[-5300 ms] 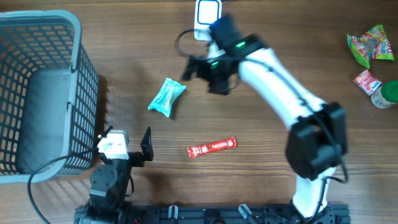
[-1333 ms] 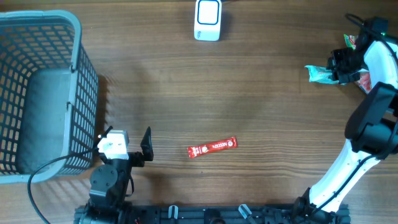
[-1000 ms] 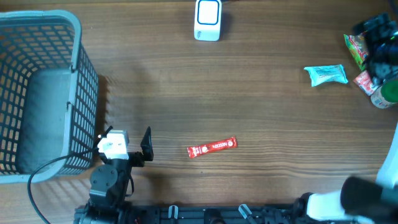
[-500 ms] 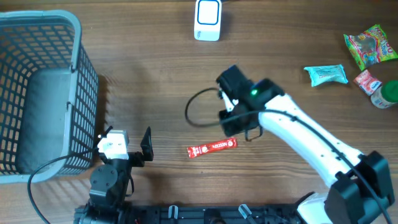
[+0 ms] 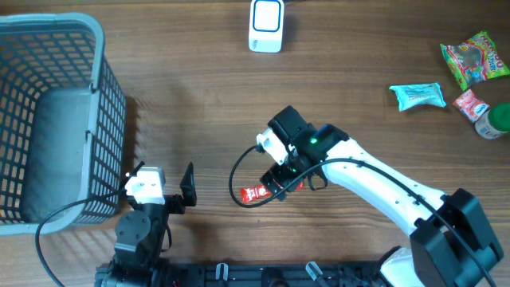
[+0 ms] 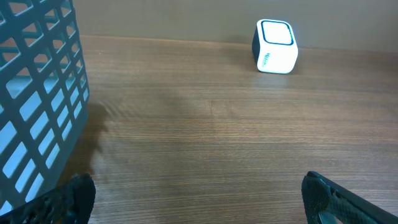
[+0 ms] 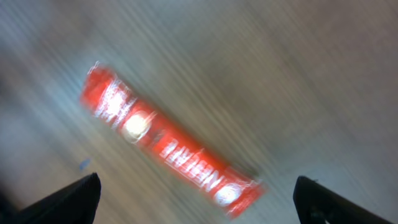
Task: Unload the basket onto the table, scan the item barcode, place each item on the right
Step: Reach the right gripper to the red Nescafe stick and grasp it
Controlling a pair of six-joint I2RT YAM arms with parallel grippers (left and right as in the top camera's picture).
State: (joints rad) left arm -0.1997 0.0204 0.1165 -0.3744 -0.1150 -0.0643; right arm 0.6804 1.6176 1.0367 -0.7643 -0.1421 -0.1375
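Wood table [image 5: 358,48] lies bare around the red sachet [image 7: 171,146], which rests flat near the middle, well short of the scanner [image 5: 265,24] at the far edge. Half a second ago my right gripper [image 7: 196,202] was just beyond the sachet; now it hangs right over it, fingers spread wide to either side and touching nothing. A second back I was out at the far right, where the teal packet [image 5: 417,96] now lies beside the snacks [image 5: 474,60]. So I judge that one done and the sachet next to scan. Nothing is gripped yet: I still have to come down, close across the sachet's narrow width and carry it to the scanner. My left gripper [image 6: 199,199] sits released at the near left by the basket [image 5: 48,119], unmoved.
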